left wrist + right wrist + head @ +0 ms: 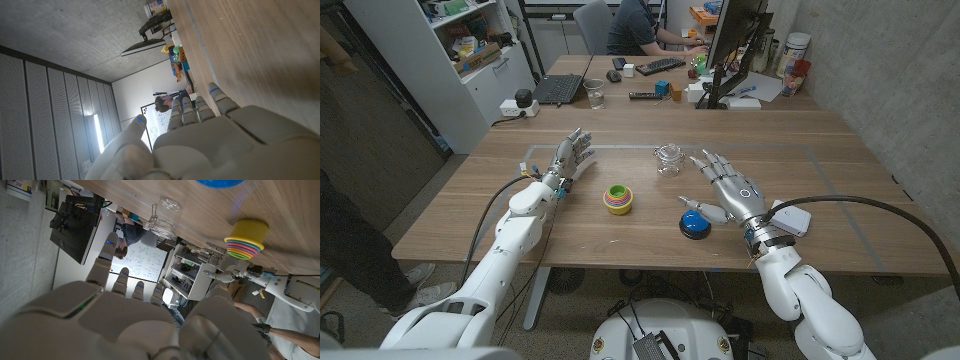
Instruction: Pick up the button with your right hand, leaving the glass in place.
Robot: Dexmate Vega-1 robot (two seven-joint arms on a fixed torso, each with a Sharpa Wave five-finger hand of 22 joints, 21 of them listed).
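**Approach step: right hand beside the button, no grasp yet**

The round blue push button on its black base (694,223) sits on the wooden table (820,160), toward the near edge and right of centre. The right hand (730,190) is just beside it on the right, fingers spread and extended away from the robot, thumb reaching toward the button's upper edge. It holds nothing. Whether the thumb touches the button cannot be told.

The small clear glass jar (668,158) stands upright farther out, close to the right hand's fingertips (702,158). A stack of rainbow-coloured nesting cups (617,198) sits left of the button, apart from it.

The left hand (568,162) is open and idle, well away on the left.

Judgement: pre-grasp stage. The next move calls for shifting the hand left over the button and closing on its base, keeping the fingertips clear of the jar.
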